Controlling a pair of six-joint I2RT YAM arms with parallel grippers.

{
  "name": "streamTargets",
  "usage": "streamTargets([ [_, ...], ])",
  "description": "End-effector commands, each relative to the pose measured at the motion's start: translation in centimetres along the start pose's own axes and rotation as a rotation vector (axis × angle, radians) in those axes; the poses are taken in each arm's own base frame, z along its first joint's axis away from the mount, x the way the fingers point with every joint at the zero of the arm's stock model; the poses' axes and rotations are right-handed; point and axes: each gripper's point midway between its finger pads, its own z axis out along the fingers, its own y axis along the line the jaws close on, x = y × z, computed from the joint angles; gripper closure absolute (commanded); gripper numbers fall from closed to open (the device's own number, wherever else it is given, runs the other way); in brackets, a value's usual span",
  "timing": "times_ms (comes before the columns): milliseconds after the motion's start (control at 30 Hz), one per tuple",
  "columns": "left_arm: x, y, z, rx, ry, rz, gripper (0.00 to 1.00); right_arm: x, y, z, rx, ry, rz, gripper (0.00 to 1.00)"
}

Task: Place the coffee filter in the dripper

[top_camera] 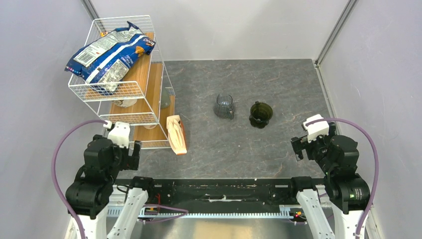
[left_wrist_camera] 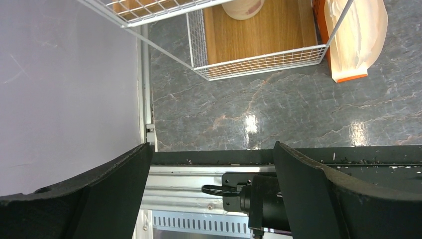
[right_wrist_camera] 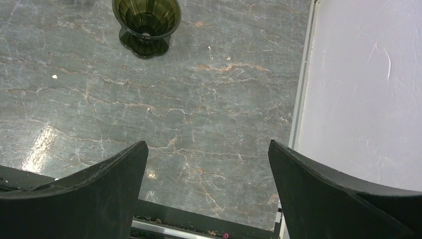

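Groundwork is all I can see so far: neither arm has taken hold of anything. The left pincer hangs with its jaws spread wide and nothing between them. The right pincer is likewise released and bare. Both hang high over the near edge of the grey marbled table.

The small dark olive-green translucent plastic dripper stands upright ahead of the right pincer and off to its left, well apart from it. As far as I can make out, there is no paper inside it. The tan, orange-edged paper packet lies ahead of the left pincer and to its right, near it, against the foot of the white wire rack.

I judge the first step is due: fetching a thin white paper coffee filter, most likely from that packet. That calls for the left pincer to reach forward and right and pinch out a single sheet.

No loose filter shows anywhere, and I cannot tell whether the packet's mouth is open. The left wrist view cuts off the packet's far end, and the right wrist view crops the dripper's far rim. The blue and white crinkled bag hides part of the rack's shelves.
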Motion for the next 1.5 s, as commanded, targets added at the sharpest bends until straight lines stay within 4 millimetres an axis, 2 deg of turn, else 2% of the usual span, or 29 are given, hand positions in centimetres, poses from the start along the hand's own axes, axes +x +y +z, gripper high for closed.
streamTargets([
  [0, -1.2, -0.7, 0.9, 0.042, 0.007, -0.011, 0.00, -1.1, -0.4, 0.1, 0.009, -0.027, 0.007, 0.01],
  [167, -0.9, -1.5, 1.3, 0.086, 0.066, -0.002, 0.01, -0.9, -0.5, 0.2, 0.012, -0.014, 0.006, 0.01],
  [433, -1.2, -0.8, 2.9, 0.043, 0.120, 0.012, 0.01, -0.6, -0.6, 0.5, 0.011, 0.011, 0.002, 0.01],
  [567, -2.8, -1.1, 3.3, 0.065, 0.040, 0.020, 0.01, -0.6, -0.6, 0.7, 0.009, 0.021, 0.002, 0.01],
  [867, -4.7, -1.0, 5.9, 0.030, -0.045, 0.015, 0.04, -0.2, -0.7, 0.6, 0.016, 0.035, -0.005, 0.01],
  [1000, -6.8, -1.4, 5.7, 0.054, -0.158, 0.002, 0.07, 0.0, -0.8, 0.6, 0.021, 0.045, -0.012, 0.01],
  [1233, -8.0, -1.3, 5.5, 0.048, -0.254, 0.002, 0.07, 0.2, -0.8, 0.9, 0.020, 0.056, -0.017, 0.01],
  [1467, -10.2, -1.7, 7.3, 0.043, -0.360, -0.053, 0.09, 0.2, -0.7, 1.3, 0.011, 0.059, -0.016, 0.01],
])
